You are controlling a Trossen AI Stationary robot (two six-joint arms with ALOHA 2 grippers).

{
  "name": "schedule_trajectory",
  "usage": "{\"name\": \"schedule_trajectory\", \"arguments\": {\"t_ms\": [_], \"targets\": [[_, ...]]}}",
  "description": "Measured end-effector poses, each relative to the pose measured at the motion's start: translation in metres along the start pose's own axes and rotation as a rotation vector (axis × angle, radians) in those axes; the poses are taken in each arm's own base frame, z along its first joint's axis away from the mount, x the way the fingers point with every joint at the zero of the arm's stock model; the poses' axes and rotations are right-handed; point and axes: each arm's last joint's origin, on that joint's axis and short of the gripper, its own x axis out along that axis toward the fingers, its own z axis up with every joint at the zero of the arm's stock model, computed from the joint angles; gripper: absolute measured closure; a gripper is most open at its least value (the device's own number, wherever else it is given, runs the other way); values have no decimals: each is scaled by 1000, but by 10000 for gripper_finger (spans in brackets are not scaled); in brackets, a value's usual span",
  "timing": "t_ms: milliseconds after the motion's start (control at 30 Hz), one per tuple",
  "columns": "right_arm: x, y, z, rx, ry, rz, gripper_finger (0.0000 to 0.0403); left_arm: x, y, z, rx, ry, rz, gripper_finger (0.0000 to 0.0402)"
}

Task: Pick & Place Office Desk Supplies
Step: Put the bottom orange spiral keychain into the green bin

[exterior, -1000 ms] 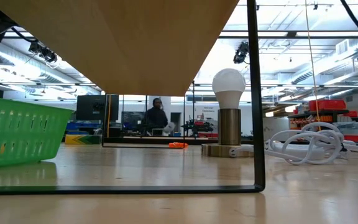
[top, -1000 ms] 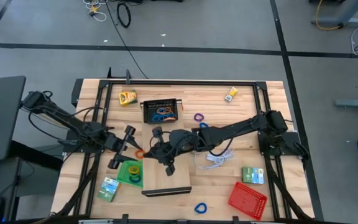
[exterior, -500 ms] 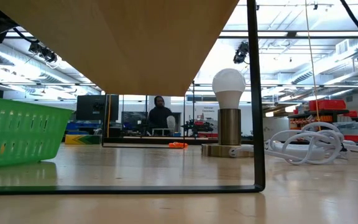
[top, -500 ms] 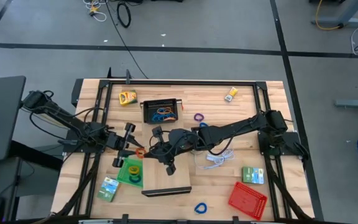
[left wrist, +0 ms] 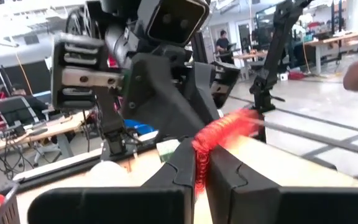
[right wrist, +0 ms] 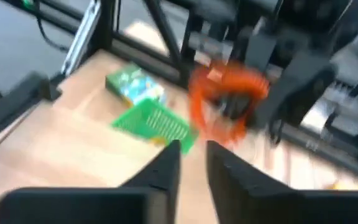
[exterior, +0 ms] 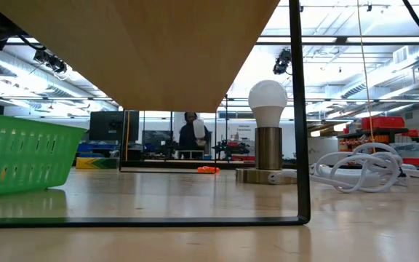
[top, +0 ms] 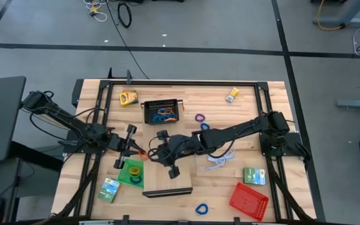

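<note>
An orange coiled loop hangs in the air left of the table's middle, just beyond the green mesh tray. My left gripper is shut on it, reaching in from the table's left. My right gripper faces it from the right. In the right wrist view my right gripper stands open, with the loop beyond its fingertips and nothing between them. Other supplies lie loose: a blue loop, a purple loop and green boxes. My left gripper pinches the orange loop's coiled strand between its two fingers. The fingers come about level from the table's left. The rest of the loop sticks out past the fingertips toward the right arm, lifted clear of the table.
A black tray with blue and orange loops stands at the back. A red tray lies near right. A pale wooden board on a dark frame stands near the middle, with a white cable and a bulb lamp to its right.
My left gripper has shut: its fingers stood wide apart on either side of the orange loop and have come together on it. The loop has stayed in the same place above the table.
</note>
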Motion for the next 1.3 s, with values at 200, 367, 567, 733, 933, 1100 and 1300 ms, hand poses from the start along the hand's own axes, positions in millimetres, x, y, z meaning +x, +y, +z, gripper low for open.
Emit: {"name": "schedule_trajectory", "arguments": {"t_ms": [200, 367, 567, 733, 933, 1100, 1300], "targets": [[-1, 9, -10, 34, 138, -7, 206, 0, -1, -5, -14, 58, 5, 385], [-10, 24, -7, 28, 200, -30, 164, -2, -7, -9, -22, 123, 25, 387], [-38, 43, 5, 27, 263, -103, 173, -9, -20, -11, -48, 203, 29, 387], [-60, 60, 9, 59, 324, -106, 188, -13, -30, -10, -95, 346, 19, 387], [-74, 80, 5, 109, 427, -97, 197, -14, -41, 1, -143, 528, -18, 387], [-82, 94, 1, 157, 495, -92, 197, -19, -48, 10, -199, 650, -48, 387], [-90, 110, -2, 267, 557, -41, 197, -25, -56, -3, -275, 823, -52, 387]]}}
